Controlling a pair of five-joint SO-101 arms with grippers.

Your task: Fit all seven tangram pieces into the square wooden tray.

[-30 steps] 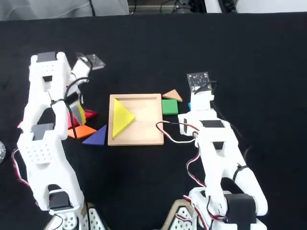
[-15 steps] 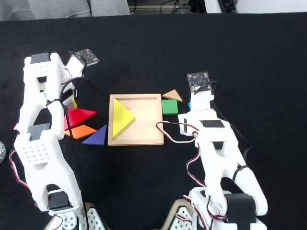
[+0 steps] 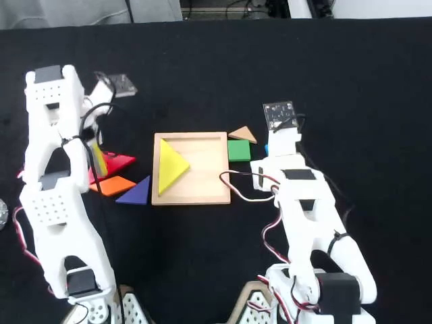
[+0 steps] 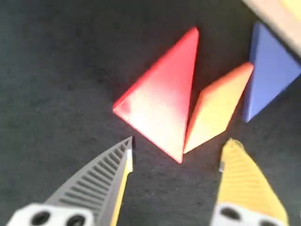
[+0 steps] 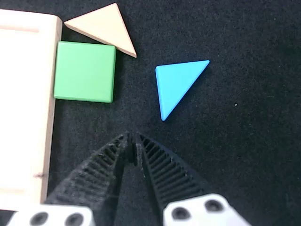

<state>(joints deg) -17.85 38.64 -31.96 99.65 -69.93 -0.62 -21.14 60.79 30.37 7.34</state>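
The square wooden tray (image 3: pixel 191 196) lies mid-table with a yellow triangle (image 3: pixel 170 166) inside it. To its left lie a red triangle (image 3: pixel 119 162), an orange piece (image 3: pixel 115 185) and a dark blue triangle (image 3: pixel 137 192). My left gripper (image 4: pixel 179 143) hangs open just above the red triangle (image 4: pixel 162 113), with the orange piece (image 4: pixel 216 115) beside it. On the tray's right lie a green square (image 5: pixel 85 71), a tan triangle (image 5: pixel 103 27) and a light blue triangle (image 5: pixel 178 84). My right gripper (image 5: pixel 132 137) is shut and empty, a little short of them.
The black cloth stretches bare behind and in front of the tray. The tray's edge (image 5: pixel 23 94) runs beside the green square. The dark blue triangle (image 4: pixel 268 80) nearly touches the tray's corner (image 4: pixel 277 19). A small grey camera board is mounted on the left arm.
The left arm has swung leftward, away from the tray, uncovering more of the red triangle. The right arm and all pieces have stayed put.
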